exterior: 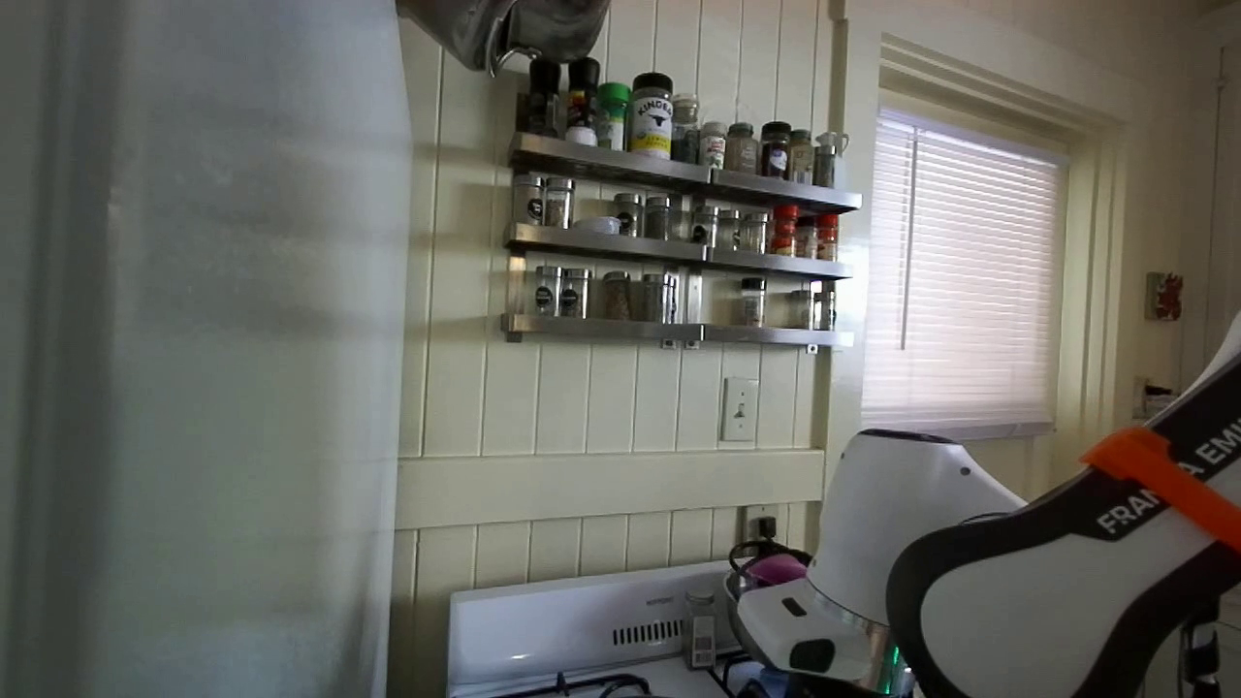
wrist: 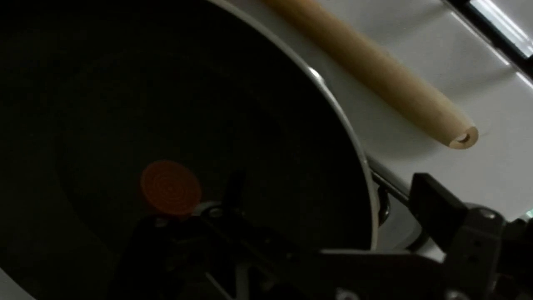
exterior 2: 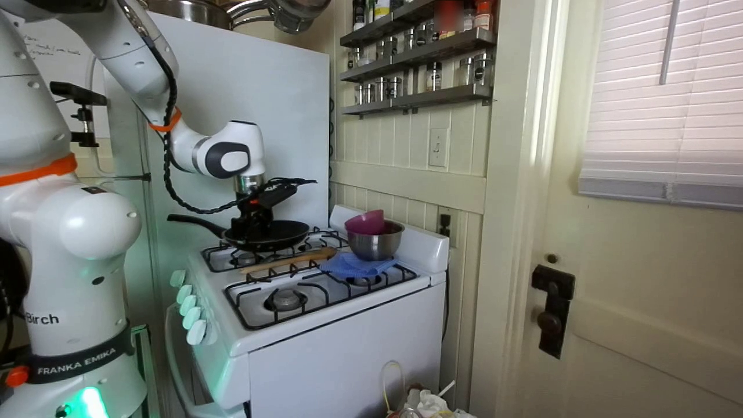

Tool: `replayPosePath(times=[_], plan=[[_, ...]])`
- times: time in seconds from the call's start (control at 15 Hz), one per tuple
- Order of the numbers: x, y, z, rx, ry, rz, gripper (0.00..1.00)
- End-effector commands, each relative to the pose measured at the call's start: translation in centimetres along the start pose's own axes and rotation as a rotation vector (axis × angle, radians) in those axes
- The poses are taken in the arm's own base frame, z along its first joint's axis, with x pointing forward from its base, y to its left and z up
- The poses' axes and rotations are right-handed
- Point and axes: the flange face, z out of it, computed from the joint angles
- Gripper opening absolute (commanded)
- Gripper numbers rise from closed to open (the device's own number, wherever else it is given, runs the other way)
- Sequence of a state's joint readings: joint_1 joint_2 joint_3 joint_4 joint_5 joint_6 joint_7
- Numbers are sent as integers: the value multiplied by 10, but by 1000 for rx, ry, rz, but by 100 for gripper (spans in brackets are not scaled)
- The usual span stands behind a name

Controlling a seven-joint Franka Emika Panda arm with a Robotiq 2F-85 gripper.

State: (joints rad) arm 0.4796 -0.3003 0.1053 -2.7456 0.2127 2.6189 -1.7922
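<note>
Arm (exterior 2: 81, 226): far left, its wrist hanging above the pan (exterior 2: 287, 232)
End effector (wrist: 329, 181): jaws standing apart, one over the pan's inside, the other outside the rim; whether either touches it, I cannot tell
Pan: black, on the surface (exterior 2: 255, 297) near the fridge (exterior 2: 278, 104), handle toward the left, a red disc (wrist: 170, 187) inside
Stick (exterior 2: 290, 261): wooden, lying just beside the pan
Cloth (exterior 2: 351, 266): blue, crumpled, at the foot of the bowl (exterior 2: 377, 248)
Bowl: steel, a tilted pink bowl (exterior 2: 364, 222) inside
Shelves (exterior 2: 429, 100): three tiers high on the wall (exterior 2: 383, 145), lined with jars (exterior 2: 433, 76)
</note>
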Motion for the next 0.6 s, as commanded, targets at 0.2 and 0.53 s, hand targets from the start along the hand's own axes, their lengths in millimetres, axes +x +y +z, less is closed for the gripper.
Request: replayPosePath(times=[0.2,0.53], plan=[[4,12,19,-97,-36,56,100],[2,10,14,-75,-25,50,100]])
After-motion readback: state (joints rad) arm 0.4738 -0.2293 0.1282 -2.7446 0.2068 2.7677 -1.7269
